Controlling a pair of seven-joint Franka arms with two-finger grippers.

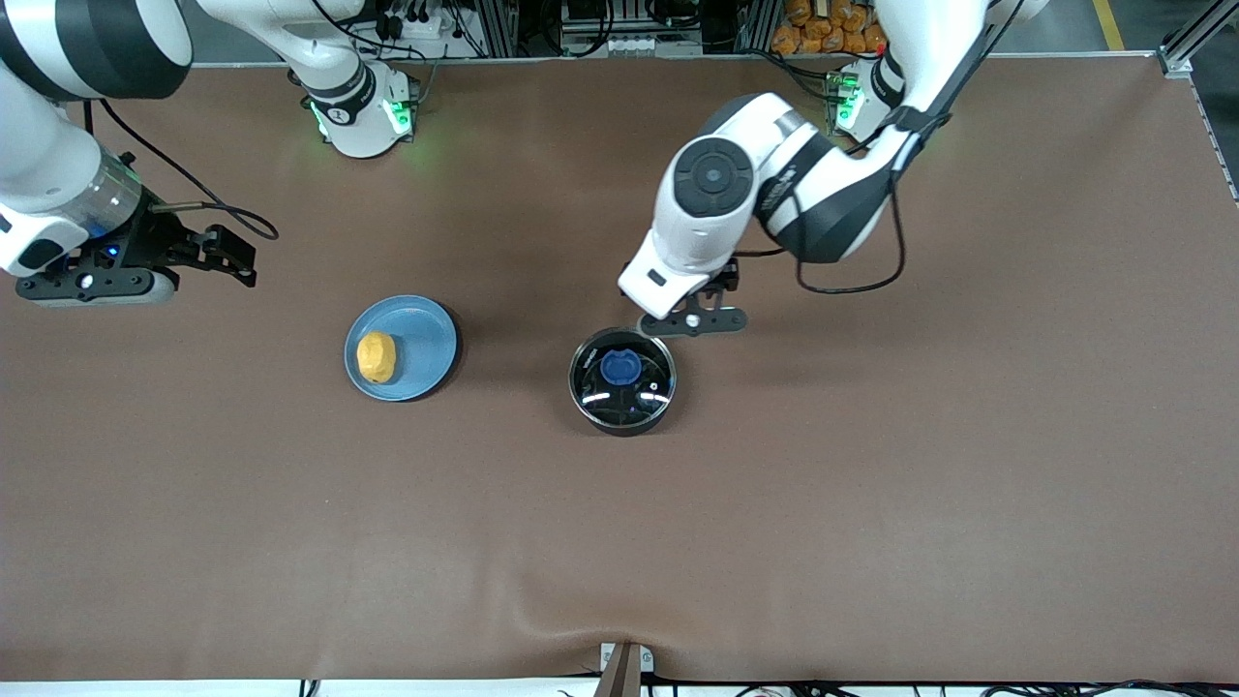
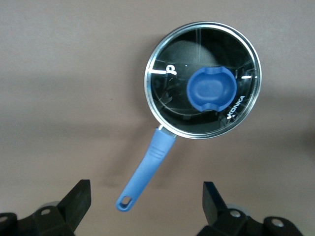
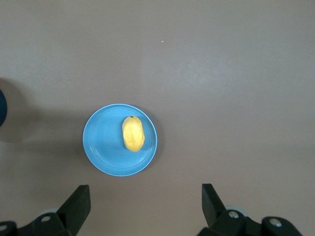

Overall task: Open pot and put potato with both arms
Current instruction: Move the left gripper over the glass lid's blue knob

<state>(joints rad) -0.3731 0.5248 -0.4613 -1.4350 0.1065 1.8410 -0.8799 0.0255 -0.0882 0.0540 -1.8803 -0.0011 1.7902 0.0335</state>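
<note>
The black pot (image 1: pixel 621 380) stands mid-table with its clear glass lid on and the blue knob (image 1: pixel 620 367) on top. In the left wrist view the pot (image 2: pixel 167 98), knob (image 2: pixel 211 89) and long blue handle (image 2: pixel 146 169) show. My left gripper (image 2: pixel 146 206) is open and empty above the end of the handle; in the front view it (image 1: pixel 692 319) covers the handle. The yellow-orange potato (image 1: pixel 376 357) lies on a light-blue plate (image 1: pixel 426 339). My right gripper (image 1: pixel 232 257) is open and empty over bare table toward the right arm's end. Its wrist view shows the gripper (image 3: pixel 145 206), the potato (image 3: pixel 133 133) and the plate (image 3: pixel 101 142).
The brown table cloth (image 1: pixel 871 503) has a wrinkle at its near edge by a small mount (image 1: pixel 624 668). The arm bases (image 1: pixel 363 111) stand along the table's back edge, with cables and equipment past them.
</note>
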